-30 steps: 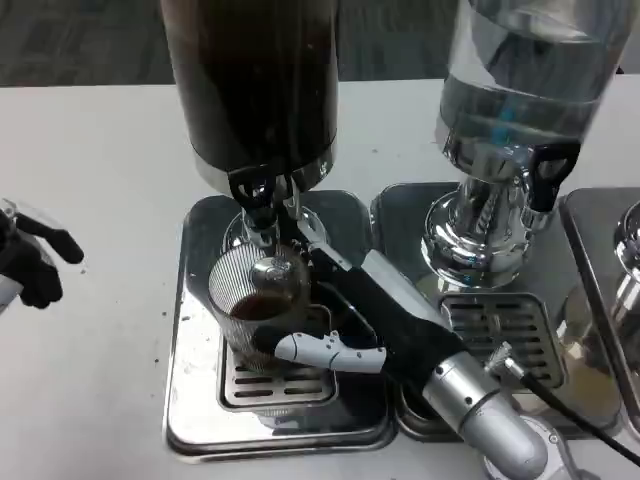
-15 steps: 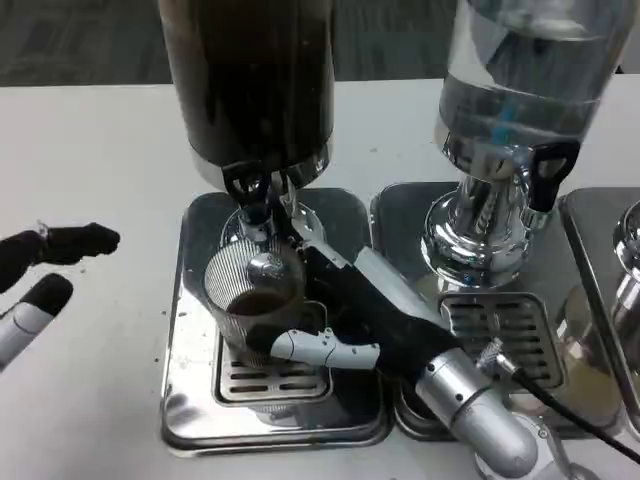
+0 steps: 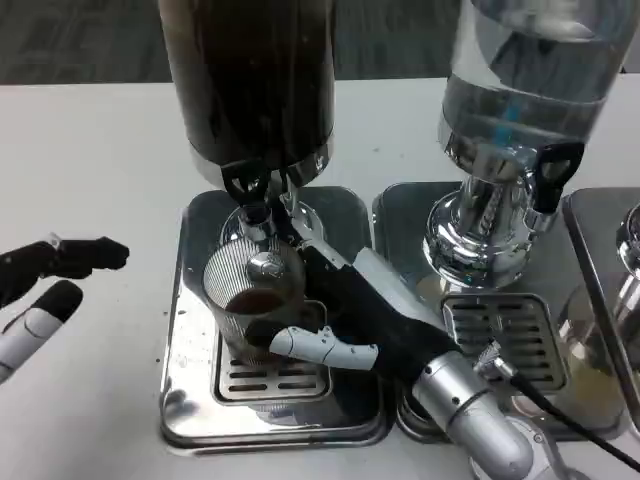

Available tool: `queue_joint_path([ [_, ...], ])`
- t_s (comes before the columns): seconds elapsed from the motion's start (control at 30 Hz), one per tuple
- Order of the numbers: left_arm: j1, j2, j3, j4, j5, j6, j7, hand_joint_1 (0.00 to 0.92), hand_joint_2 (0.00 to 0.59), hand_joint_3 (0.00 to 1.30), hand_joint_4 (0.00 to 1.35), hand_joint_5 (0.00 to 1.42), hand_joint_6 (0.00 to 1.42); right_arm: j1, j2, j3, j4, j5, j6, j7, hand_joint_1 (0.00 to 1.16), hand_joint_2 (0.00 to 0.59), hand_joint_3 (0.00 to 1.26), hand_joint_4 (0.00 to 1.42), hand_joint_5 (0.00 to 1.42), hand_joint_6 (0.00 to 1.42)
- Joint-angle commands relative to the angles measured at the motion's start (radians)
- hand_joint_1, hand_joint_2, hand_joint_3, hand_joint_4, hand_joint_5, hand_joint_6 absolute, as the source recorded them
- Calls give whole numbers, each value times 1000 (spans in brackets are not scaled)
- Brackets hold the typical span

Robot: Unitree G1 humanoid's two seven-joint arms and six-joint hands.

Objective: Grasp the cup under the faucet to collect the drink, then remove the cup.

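right now the ribbed clear plastic cup point(image 3: 255, 300) stands on the slotted steel drip tray point(image 3: 272, 385) directly under the black-handled faucet point(image 3: 250, 205) of the tall dark drink dispenser point(image 3: 250, 80), with a shallow layer of brown drink in its bottom. the right hand point(image 3: 345, 320) grips the cup from its right side, one white finger curled across the front of the wall and the others wrapped behind it.

to do this step well, i'd judge the hand should keep the cup upright and centred beneath the spout while the level is this low, holding firmly but without crushing the thin wall. when it comes to pulling the cup away, a level slide toward the robot looks safest, since the spout sits close above the rim.

the left hand point(image 3: 45, 285) hangs over the white surface point(image 3: 90, 150) well to the left of the tray, fingers apart and holding nothing.

against the frame from half a second ago, the cup and the right hand sit much as they did, the left hand's dark finger has dropped slightly and stretched a bit further right, and the drink level looks about the same.
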Motion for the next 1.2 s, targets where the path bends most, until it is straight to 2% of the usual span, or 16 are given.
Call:
queue_joint_path([
  [0.03, -10, 17, -10, 16, 5, -14, 9, 0, 124, 471, 413, 342, 375, 22, 2, -3, -19, 10, -4, 7, 138, 0, 0, 0, 2, 175],
  [0.3, -19, 25, -26, 28, 8, -13, 3, 0, 141, 476, 424, 342, 379, 38, 1, -20, -31, 29, -41, -10, 157, 2, 0, 0, 56, 212],
  [0.7, -31, 45, -41, 46, 4, -17, 0, 0, 149, 476, 424, 337, 382, 87, 4, -33, -126, 34, -28, -18, 213, 41, 0, 14, 142, 286],
  [0.93, -47, 57, -48, 68, 0, -19, -11, 0, 152, 476, 395, 336, 397, 111, 5, -38, -156, 45, -17, -9, 237, 55, 49, 81, 211, 338],
  [1.2, -54, 65, -53, 82, -4, -21, -23, 0, 154, 475, 401, 336, 398, 98, 14, -33, -139, 78, -24, 11, 286, 75, 86, 109, 246, 330],
])
